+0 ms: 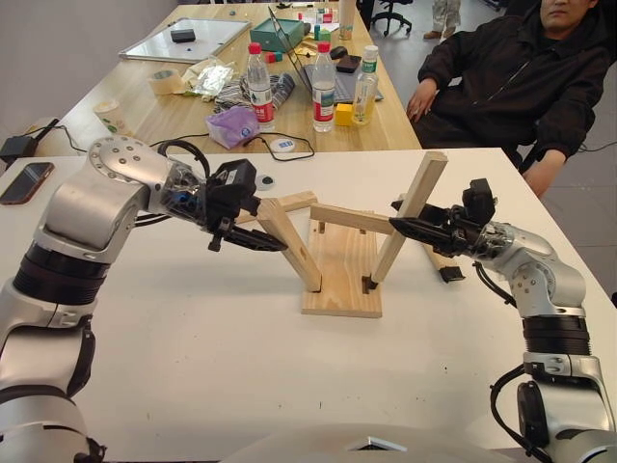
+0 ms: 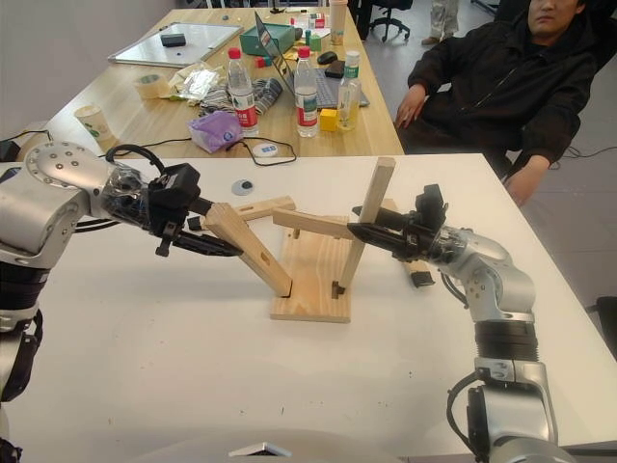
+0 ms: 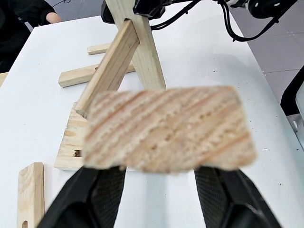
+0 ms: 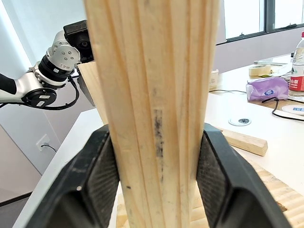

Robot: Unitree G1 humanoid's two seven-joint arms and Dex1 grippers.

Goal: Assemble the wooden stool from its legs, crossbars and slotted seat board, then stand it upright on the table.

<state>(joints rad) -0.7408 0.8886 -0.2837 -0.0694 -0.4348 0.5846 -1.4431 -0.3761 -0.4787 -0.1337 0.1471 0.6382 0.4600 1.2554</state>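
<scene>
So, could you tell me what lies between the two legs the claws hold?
A crossbar lies there, running from the right leg toward the left leg, above the seat board; the left eye view shows it.

Office-type robotics lab, shared workspace.
- White work table (image 1: 193,367) up front, cable grommet (image 1: 264,180) set in top toward 12 o'clock.
- Long wooden desk (image 1: 154,121) beyond at 12 o'clock, cluttered with water bottles (image 1: 258,82), laptop (image 1: 345,92) and tape roll (image 1: 166,81).
- Whiteboard (image 1: 207,39) at 11 o'clock, paper cup (image 1: 106,111) at 10 o'clock, phone (image 1: 26,181) at 9 o'clock.
- Swivel chair (image 1: 390,12) far back, about 1 o'clock.
- Wall socket (image 4: 42,141) low on pale wall, large windows (image 4: 244,19).
</scene>
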